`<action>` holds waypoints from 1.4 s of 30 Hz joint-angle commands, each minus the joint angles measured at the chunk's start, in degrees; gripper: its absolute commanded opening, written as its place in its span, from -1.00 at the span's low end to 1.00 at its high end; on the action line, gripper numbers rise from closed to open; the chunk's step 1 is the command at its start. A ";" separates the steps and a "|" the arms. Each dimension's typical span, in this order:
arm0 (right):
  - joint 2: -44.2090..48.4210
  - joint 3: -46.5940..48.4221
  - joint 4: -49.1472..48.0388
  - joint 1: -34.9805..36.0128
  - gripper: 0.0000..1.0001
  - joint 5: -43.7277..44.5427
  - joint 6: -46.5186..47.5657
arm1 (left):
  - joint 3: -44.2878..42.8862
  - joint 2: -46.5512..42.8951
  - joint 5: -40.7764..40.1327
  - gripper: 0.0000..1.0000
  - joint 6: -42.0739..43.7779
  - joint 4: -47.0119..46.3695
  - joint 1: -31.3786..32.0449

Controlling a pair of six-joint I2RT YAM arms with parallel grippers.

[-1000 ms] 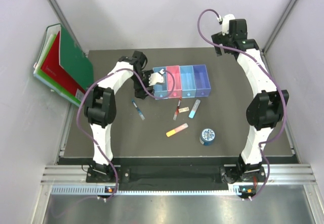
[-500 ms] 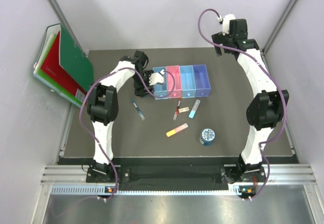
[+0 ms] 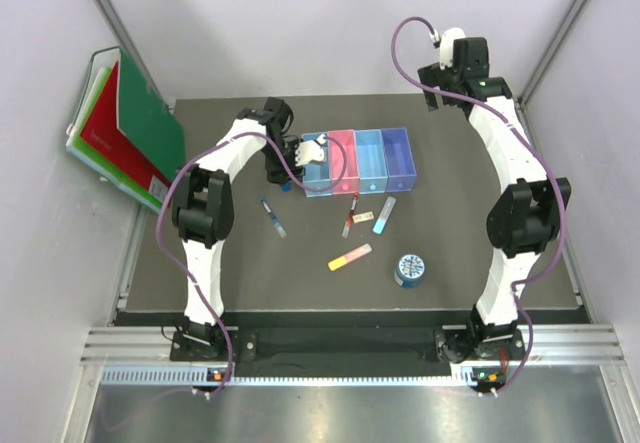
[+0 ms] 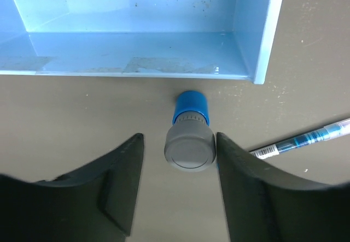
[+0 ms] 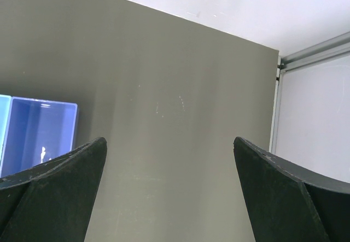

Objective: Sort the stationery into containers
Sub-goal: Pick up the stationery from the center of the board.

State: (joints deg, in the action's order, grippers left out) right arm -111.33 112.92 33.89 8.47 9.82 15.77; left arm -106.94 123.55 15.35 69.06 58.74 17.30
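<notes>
Between parted, unclamped jaws of the left gripper (image 4: 179,143): stubby blue bottle (image 4: 189,130), broad round grey cap; right gripper (image 5: 168,141) agape.

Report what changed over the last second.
The left claw shifted slightly farther from the arm bases, beside the light-blue bin, and now straddles the grey-capped bottle without gripping it yet. The right claw, open, the yellow-pink stick and the round blue tin stayed put.
</notes>
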 commanded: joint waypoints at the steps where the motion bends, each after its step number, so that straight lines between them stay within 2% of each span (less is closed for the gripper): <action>1: 1.99 3.09 -1.90 -0.38 0.99 -0.25 -1.09 | -2.49 0.47 1.35 0.15 1.25 1.46 -0.16; 6: 1.99 2.92 -1.72 -0.38 0.99 -0.25 -1.09 | -2.84 0.82 1.35 -0.08 1.61 2.17 -0.16; 9: 2.17 2.48 -1.72 -0.30 0.99 -0.42 -1.09 | -2.75 0.82 1.26 -0.32 1.69 2.52 -0.16; 10: 2.17 2.39 -1.72 -0.30 0.99 -0.33 -1.18 | -2.75 0.91 1.00 -0.45 1.61 2.69 -0.16; 15: 2.69 1.16 -1.63 -0.30 0.99 -0.59 -1.18 | -2.75 0.03 0.82 -0.76 0.90 3.57 -0.16; 22: 3.40 0.46 -1.46 -0.30 0.99 -0.60 -1.18 | -2.75 -3.13 0.38 -0.79 -0.50 3.75 -0.16; 26: 4.45 -1.47 -0.93 -0.30 0.99 -2.17 -1.79 | -2.84 -7.16 0.20 -0.88 -3.39 1.47 -0.69; 34: 5.68 -2.53 0.30 -0.30 0.99 -5.34 -3.46 | -2.67 -12.89 -0.85 -0.87 -6.48 -1.08 -1.13; 37: 5.86 -2.62 0.83 -0.30 0.99 -7.53 -4.87 | -1.70 -15.87 -1.20 -0.88 -9.28 -4.41 -1.22; 42: 6.47 -2.62 2.67 -0.47 0.99 -18.94 -8.82 | 3.82 -20.88 -1.47 -0.87 -13.24 -16.16 -1.30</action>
State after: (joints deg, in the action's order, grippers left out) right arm -109.27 110.24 35.68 8.45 1.10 10.83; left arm -106.76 108.55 13.91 59.96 53.76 16.16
